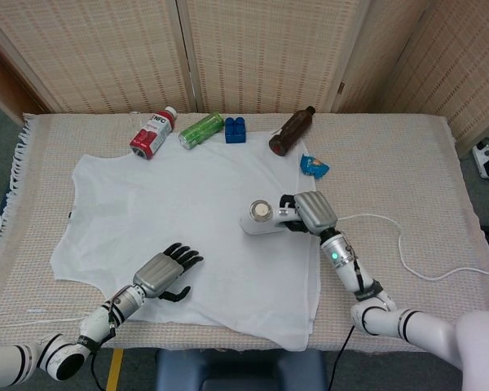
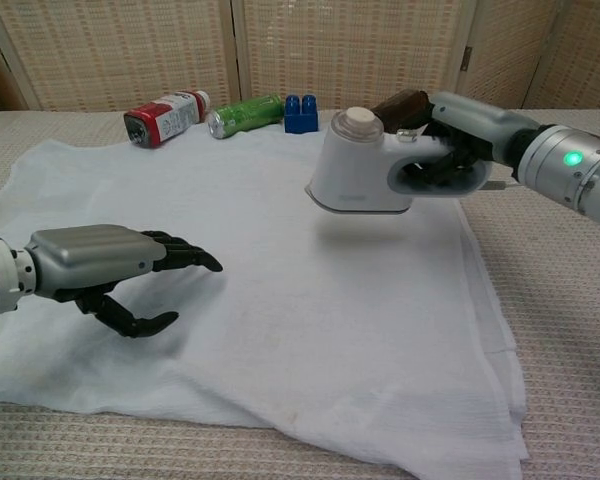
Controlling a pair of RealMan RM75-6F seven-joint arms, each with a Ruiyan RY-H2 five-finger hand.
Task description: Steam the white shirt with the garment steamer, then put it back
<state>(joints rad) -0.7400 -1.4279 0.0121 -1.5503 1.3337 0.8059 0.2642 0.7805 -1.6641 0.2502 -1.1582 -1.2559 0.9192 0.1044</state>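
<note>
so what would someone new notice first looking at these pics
Probably the white garment steamer gripped by the right robot hand and held just above the right half of the white shirt, casting a shadow on it. Next, the left robot hand with its dark fingers spread over the shirt's near left part, holding nothing. Behind the shirt lies a row of clutter: a red bottle, a green can, a blue block and a brown bottle.

Both arms are glossy white with black joint rings; each hand, left hand [image 1: 165, 274] and right hand [image 1: 312, 212], has a grey metal back and black fingers. A green light glows on the right wrist.
</note>
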